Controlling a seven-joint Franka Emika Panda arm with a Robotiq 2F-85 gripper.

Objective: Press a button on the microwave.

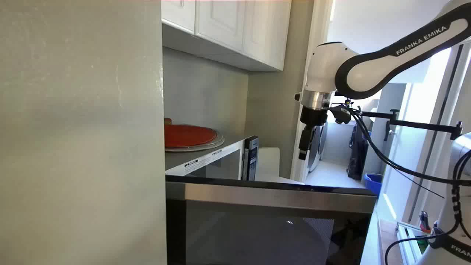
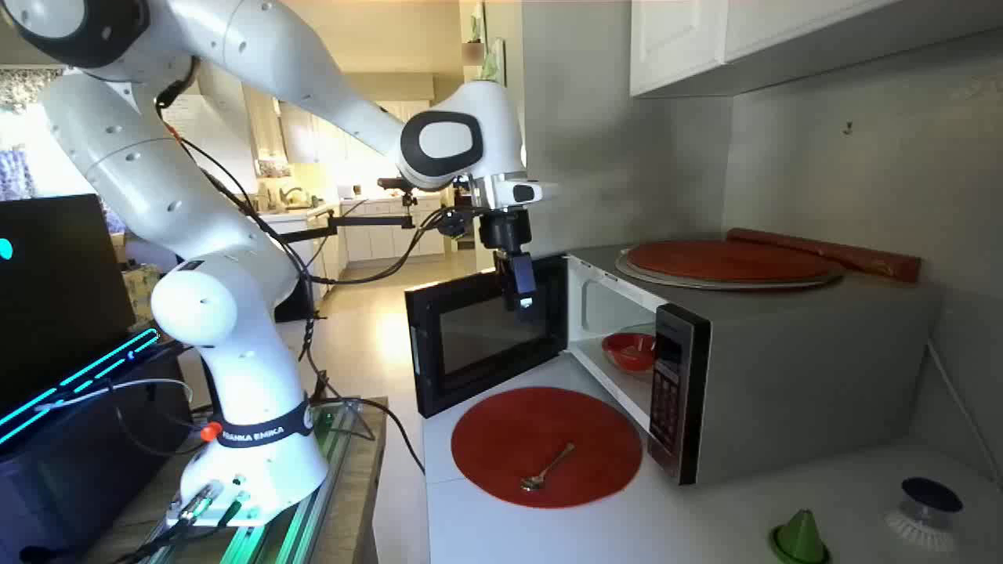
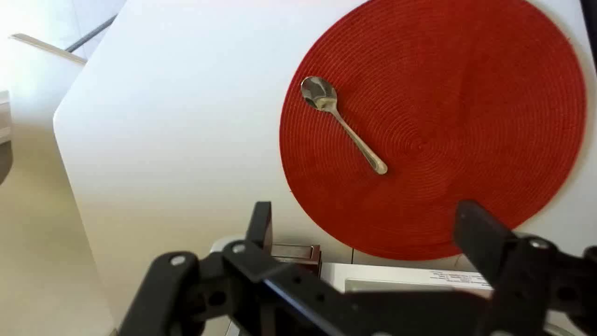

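gripper (image 3: 364,211) of mine hangs spread wide; i see the microwave (image 2: 815,376), boxy and silver-grey, which stands on the white counter (image 2: 501,529), with its dark door (image 2: 494,337) open.

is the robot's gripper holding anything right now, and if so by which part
Nothing is held: the black two-finger gripper is open and empty. The silver metal spoon lies on the round red woven mat.

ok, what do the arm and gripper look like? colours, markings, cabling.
The arm is white and rounded, with black trim, white FRANKA EMIKA lettering and a silver metal collar. The gripper is black, with two blocky fingers and pale round screw heads. Black cables run loosely alongside.
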